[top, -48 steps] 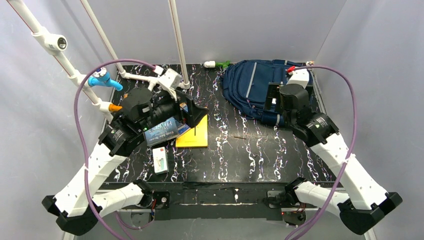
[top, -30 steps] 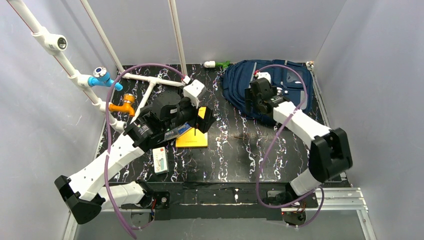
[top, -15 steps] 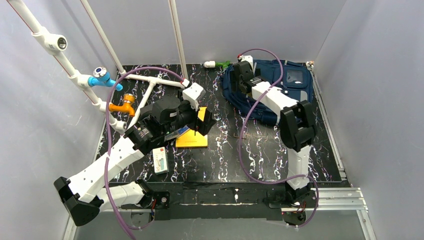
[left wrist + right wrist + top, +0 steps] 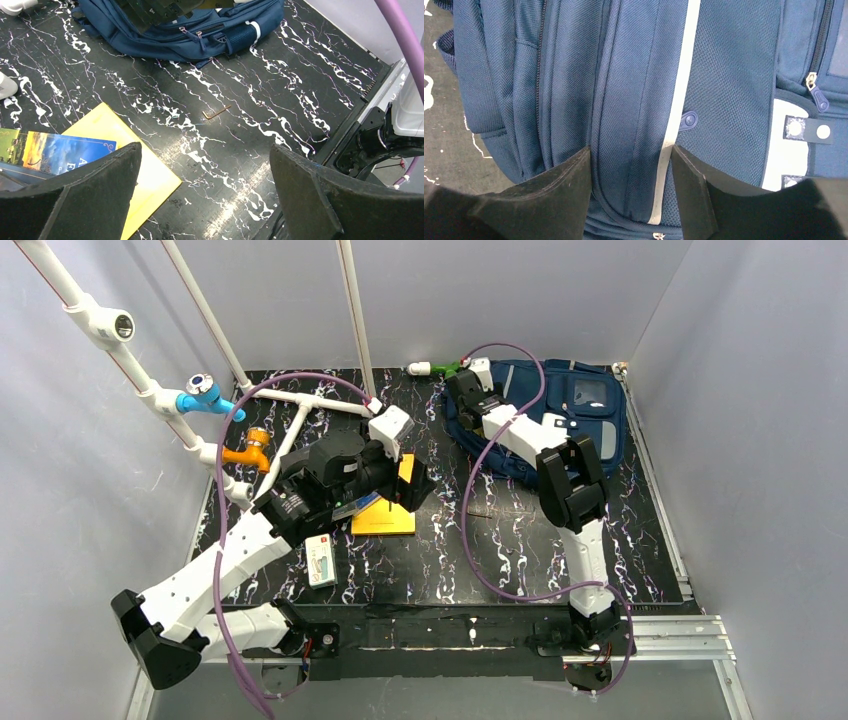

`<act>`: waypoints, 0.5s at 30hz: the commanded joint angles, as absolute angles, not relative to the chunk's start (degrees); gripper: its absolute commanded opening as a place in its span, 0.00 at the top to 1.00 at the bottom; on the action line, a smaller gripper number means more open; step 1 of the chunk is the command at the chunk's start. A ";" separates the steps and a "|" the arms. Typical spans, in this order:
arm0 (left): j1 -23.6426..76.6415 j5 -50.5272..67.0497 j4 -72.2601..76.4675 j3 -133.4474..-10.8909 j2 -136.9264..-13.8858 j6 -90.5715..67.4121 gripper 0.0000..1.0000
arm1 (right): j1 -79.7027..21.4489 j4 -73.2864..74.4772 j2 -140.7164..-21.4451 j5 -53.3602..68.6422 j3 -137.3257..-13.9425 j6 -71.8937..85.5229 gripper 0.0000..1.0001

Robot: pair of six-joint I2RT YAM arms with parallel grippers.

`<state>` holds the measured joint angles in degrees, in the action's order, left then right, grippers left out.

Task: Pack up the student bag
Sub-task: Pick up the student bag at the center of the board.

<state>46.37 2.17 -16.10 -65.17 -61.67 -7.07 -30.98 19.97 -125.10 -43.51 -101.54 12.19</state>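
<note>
The student bag, a navy backpack, lies flat at the back right of the table. My right gripper reaches over its left end. In the right wrist view the right gripper is open, its jaws straddling a raised fold of the bag beside the grey stripe. A white patch shows to the right. My left gripper hovers wide open over the right edge of a yellow notebook. In the left wrist view the left gripper holds nothing, with the notebook below it.
A blue-covered book lies on the notebook's left part. A white box sits at the front left and a small hex key mid-table. White pipes with a blue valve and an orange valve cross the back left. A green valve with a white pipe fitting lies by the back wall.
The right arm has swung from the bag's right side to its left end, and its jaws have narrowed around the fold. The left arm came down lower and is still moving slowly.
</note>
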 commanded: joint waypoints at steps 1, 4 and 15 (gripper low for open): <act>46.61 2.94 -14.94 -64.66 -62.09 -7.58 0.01 | -30.50 18.84 -125.93 -45.92 -101.63 11.27 0.43; 46.66 2.52 -14.86 -64.50 -62.35 -7.64 0.01 | -30.50 17.63 -125.02 -43.67 -100.28 10.57 0.65; 47.32 2.89 -14.85 -64.51 -65.06 -8.49 0.01 | -30.45 18.27 -110.54 -36.44 -95.92 9.24 0.99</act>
<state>46.76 2.37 -15.55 -65.01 -64.66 -7.88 -30.63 18.81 -120.36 -39.46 -96.53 10.94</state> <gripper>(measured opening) 0.992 0.070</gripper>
